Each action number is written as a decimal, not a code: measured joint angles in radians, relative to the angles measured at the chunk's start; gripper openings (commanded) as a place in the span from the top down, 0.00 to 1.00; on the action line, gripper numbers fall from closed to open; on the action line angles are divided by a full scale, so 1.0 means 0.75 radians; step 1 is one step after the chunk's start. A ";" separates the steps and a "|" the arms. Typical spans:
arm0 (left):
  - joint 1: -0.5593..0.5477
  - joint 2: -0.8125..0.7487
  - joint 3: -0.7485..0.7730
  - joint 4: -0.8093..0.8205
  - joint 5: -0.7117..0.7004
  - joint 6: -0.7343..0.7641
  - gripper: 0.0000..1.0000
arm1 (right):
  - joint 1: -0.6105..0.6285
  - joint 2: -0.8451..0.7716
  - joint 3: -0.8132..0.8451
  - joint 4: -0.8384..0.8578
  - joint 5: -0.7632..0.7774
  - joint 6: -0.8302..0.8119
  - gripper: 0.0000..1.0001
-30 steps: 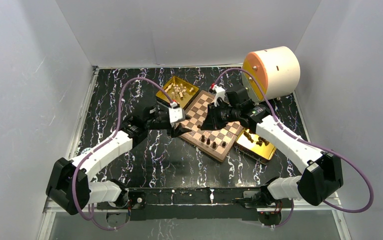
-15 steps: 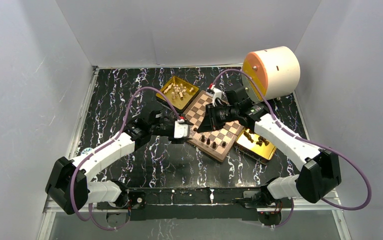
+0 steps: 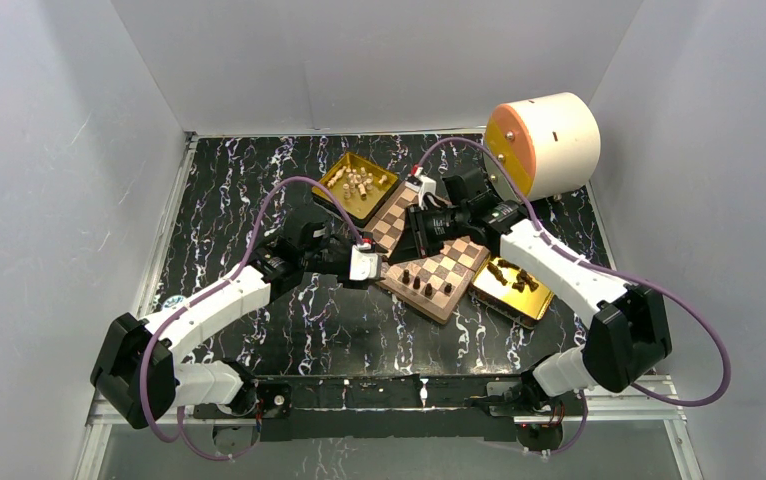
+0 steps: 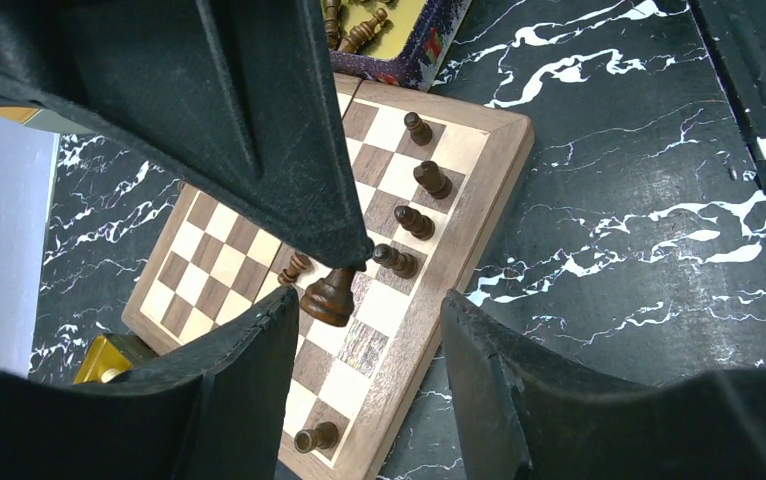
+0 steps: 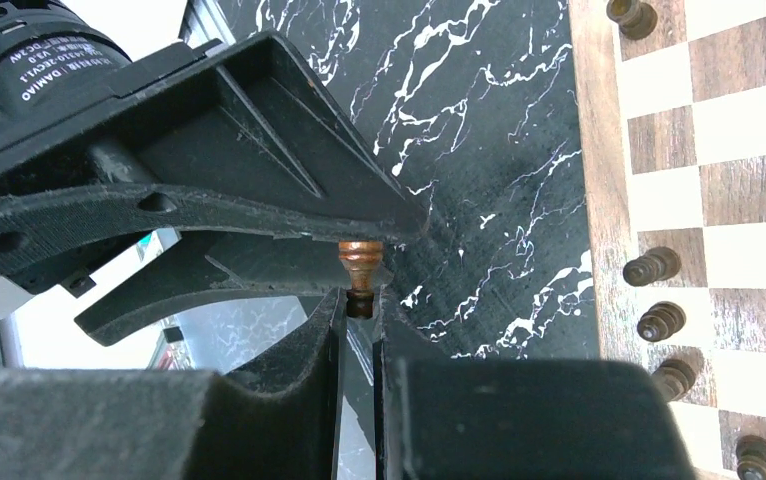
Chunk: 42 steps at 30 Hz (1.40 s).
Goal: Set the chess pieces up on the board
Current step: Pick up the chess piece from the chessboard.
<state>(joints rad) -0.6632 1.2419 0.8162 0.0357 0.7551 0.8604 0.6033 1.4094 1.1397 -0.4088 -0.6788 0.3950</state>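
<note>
Right gripper (image 5: 359, 300) pinching dark piece (image 5: 359, 262) by board (image 4: 204, 275), left gripper (image 4: 371, 308) spread alongside

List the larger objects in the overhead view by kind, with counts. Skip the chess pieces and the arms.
Gold trays: 2
Chessboard: 1
Cream drum with orange face: 1
Total: 4
</note>
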 measured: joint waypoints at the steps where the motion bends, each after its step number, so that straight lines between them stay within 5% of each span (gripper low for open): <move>1: -0.001 0.000 0.000 0.000 0.001 0.001 0.50 | 0.000 0.005 0.005 0.002 -0.004 0.002 0.93; 10: -0.002 0.000 0.000 -0.004 0.020 0.001 0.54 | 0.000 0.058 0.017 0.019 -0.027 0.028 0.93; 18: -0.001 0.000 0.002 -0.010 0.009 -0.037 0.80 | 0.000 0.084 0.018 0.008 -0.042 0.035 0.92; 22: 0.000 0.000 0.006 -0.010 -0.001 -0.099 0.85 | 0.000 0.084 0.018 0.011 -0.041 0.050 0.87; 26: 0.000 0.000 0.008 0.012 -0.029 -0.238 0.93 | 0.000 0.071 0.011 0.030 -0.014 0.083 0.80; 35: -0.002 0.001 0.010 0.277 -0.065 -0.776 0.91 | -0.003 -0.149 -0.130 0.237 0.127 0.199 0.71; 42: 0.001 0.000 0.010 0.346 -0.102 -0.961 0.93 | -0.005 -0.175 -0.142 0.280 0.163 0.239 0.87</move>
<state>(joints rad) -0.6624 1.2419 0.8238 0.2951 0.6788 0.1394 0.5995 1.2778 1.0328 -0.1989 -0.5564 0.5743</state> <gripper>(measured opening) 0.192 0.203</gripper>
